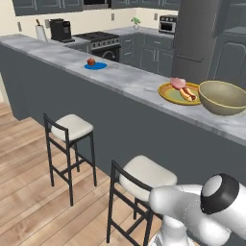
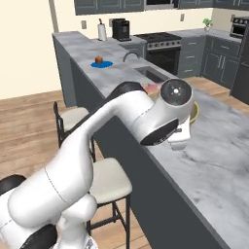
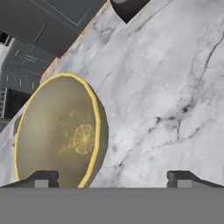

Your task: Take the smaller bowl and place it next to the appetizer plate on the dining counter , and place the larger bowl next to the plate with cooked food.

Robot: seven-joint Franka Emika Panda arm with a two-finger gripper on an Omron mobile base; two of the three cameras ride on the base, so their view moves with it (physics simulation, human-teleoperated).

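On the dining counter (image 3: 175, 87), the larger bowl (image 3: 61, 131) sits just beside the spread pincer's (image 3: 113, 178) one fingertip.

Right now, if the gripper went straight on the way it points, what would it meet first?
The open gripper points down at the counter. Its middle line seems to fall on bare marble just beside the larger bowl; one finger sits over the bowl's rim, so that side might touch first. Depth is unclear.

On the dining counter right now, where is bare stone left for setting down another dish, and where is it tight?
The dining counter is bare between the appetizer plate and the plate with cooked food, and again left of the blue plate toward the counter's far end. It is crowded where the larger bowl sits against the yellow plate's edge.
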